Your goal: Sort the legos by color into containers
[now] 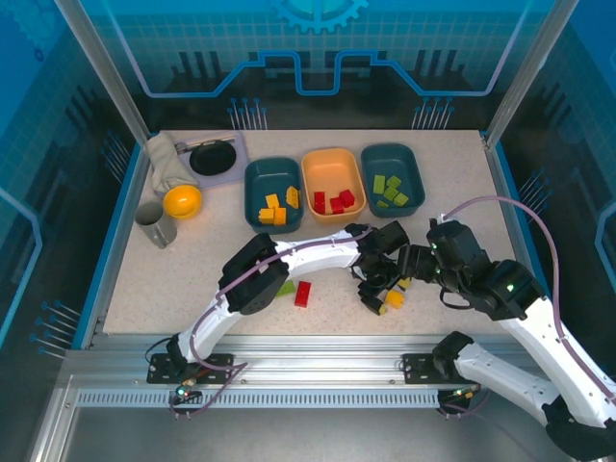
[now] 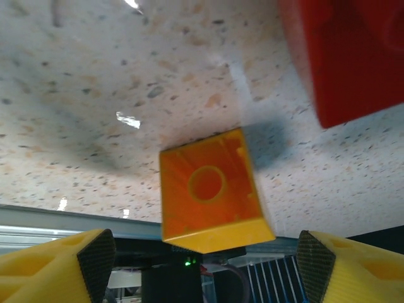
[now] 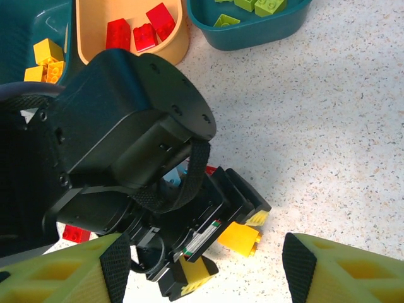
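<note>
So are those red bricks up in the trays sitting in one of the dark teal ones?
No, the sorted red bricks lie in the orange tray, the middle one of the three.

Three trays stand in a row at the back of the table (image 1: pixel 452 192): left tray (image 1: pixel 269 178), middle tray (image 1: pixel 332 168), right tray (image 1: pixel 390 159), bricks in each. Left of them sits a round dish (image 1: pixel 212 157), a cup (image 1: pixel 154 226) nearer. Before the trays lie two loose bricks (image 1: pixel 303 294); right of those, one brick (image 2: pixel 211 196) lies between the left gripper's (image 1: pixel 380 298) fingers.
</note>
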`<state>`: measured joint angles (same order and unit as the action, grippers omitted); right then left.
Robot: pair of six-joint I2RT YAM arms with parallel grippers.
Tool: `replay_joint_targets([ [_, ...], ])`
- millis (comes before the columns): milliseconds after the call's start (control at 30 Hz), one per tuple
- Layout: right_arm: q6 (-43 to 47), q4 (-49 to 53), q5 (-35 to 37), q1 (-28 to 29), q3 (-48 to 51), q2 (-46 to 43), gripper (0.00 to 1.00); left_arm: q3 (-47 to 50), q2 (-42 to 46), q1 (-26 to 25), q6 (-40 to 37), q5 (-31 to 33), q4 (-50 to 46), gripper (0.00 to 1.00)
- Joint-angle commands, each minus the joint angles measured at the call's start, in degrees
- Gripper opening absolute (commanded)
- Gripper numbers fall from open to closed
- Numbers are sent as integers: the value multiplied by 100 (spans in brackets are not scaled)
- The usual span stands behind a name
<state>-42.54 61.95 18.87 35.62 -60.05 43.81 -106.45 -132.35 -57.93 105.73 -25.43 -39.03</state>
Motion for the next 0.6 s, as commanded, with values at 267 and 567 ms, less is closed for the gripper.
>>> replay_joint_targets([
  [267,160,2,-164,78,185,-136,68,-262,-361,-139,466,337,-143,62],
  [567,245,-104,-227,78,271,-153,68,-296,-445,-146,407,469,-303,60],
])
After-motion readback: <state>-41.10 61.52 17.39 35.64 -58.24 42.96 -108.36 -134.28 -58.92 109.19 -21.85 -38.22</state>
